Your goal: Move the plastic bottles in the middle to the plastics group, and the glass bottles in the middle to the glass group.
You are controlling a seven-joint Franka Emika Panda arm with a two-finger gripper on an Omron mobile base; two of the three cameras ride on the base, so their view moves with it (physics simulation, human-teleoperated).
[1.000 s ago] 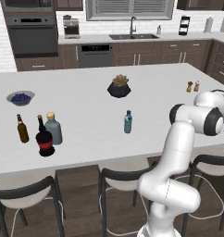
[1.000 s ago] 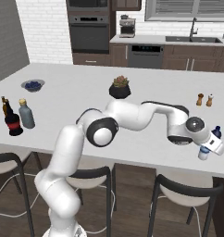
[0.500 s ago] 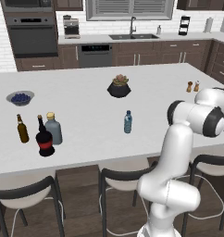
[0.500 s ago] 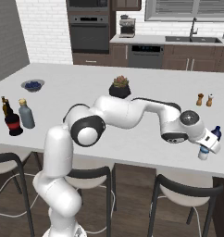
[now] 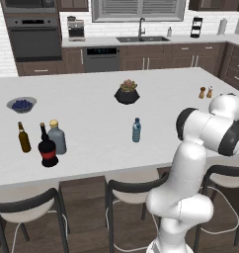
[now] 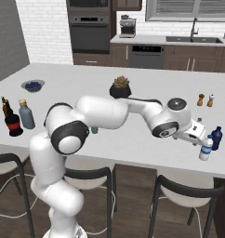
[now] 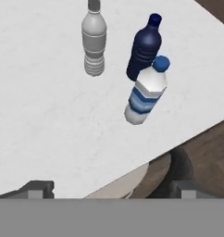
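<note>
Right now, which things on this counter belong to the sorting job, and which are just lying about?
Job: blue-tinted bottle, labelled water bottle, black bottle, brown bottle, grey-blue flask, pale-capped bottle, dark blue container.
Lying about: blueberry bowl, potted plant, two shakers.

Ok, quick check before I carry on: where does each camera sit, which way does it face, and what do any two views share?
Left base view: behind the arm, to its left, facing forward and down across the island counter; the arm rises at lower right.
Right base view: behind, to its right; the arm sweeps from lower left toward the labelled water bottle.
Hand view: on the hand, looking down at that bottle; the open gripper shows at the bottom.
Both base views share the black bottle.
</note>
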